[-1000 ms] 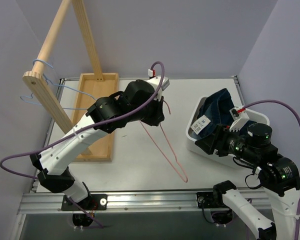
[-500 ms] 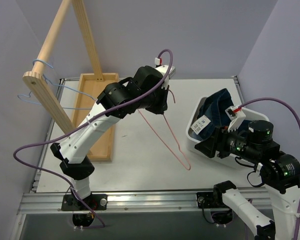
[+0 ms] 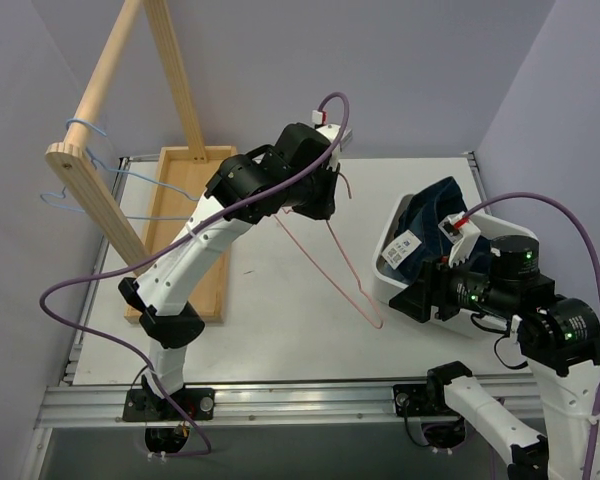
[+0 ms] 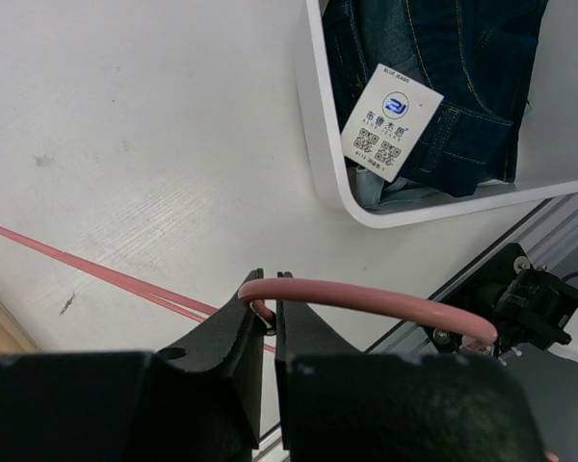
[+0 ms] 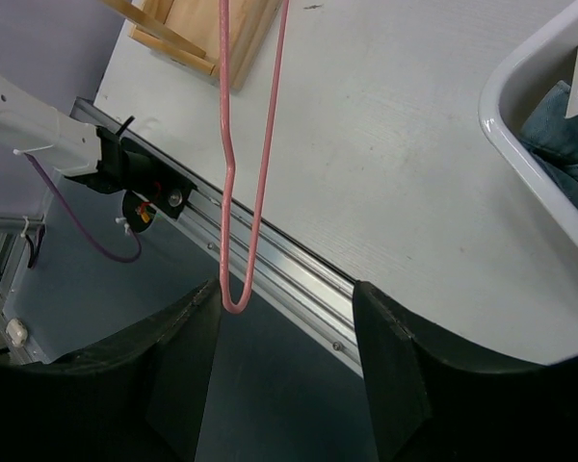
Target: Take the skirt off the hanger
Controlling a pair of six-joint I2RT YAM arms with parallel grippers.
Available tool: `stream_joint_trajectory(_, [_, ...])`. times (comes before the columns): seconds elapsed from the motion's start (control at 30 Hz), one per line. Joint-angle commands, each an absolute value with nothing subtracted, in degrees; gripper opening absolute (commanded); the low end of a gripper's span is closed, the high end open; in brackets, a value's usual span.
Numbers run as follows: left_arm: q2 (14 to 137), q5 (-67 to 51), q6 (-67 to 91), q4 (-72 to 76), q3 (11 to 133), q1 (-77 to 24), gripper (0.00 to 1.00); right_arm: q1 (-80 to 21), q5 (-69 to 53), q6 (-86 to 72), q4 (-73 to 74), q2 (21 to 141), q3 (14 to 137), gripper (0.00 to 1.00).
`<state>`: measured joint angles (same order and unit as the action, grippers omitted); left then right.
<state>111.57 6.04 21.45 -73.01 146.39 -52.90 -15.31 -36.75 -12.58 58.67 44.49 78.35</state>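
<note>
From above, the dark blue denim skirt lies bundled inside the white plastic bin, and the pink wire hanger hangs bare just left of the bin. I judge the removal itself done; what is left is at most putting the hanger away. My left claw holds the hanger's top up, left of the bin's far end. My right claw sits at the bin's near left corner. Well left of the bin are a pale wooden rack carrying light blue wire hangers; nothing lies between it and the bin.

From my left wrist, my left claw is clenched on the pink wire hanger's hook. The skirt fills the bin, its white paper tag on top.

From my right wrist, my right claw stands spread and grasps nothing. The hanger's lower bend dangles close by its left finger, left of the bin; I cannot tell whether they touch.
</note>
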Motion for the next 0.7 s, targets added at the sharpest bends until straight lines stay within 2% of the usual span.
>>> stream_joint_trajectory(0.0, [112.1, 4.9, 20.3, -73.6, 149.9, -52.0, 0.02, -15.2, -38.0, -10.3, 60.0, 46.6, 79.5, 0.52])
stream_joint_trajectory(0.67, [116.2, 1.4, 20.4, -72.5, 152.2, -47.9, 0.02, -17.5, -37.5, -10.1, 57.7, 53.0, 81.2, 0.50])
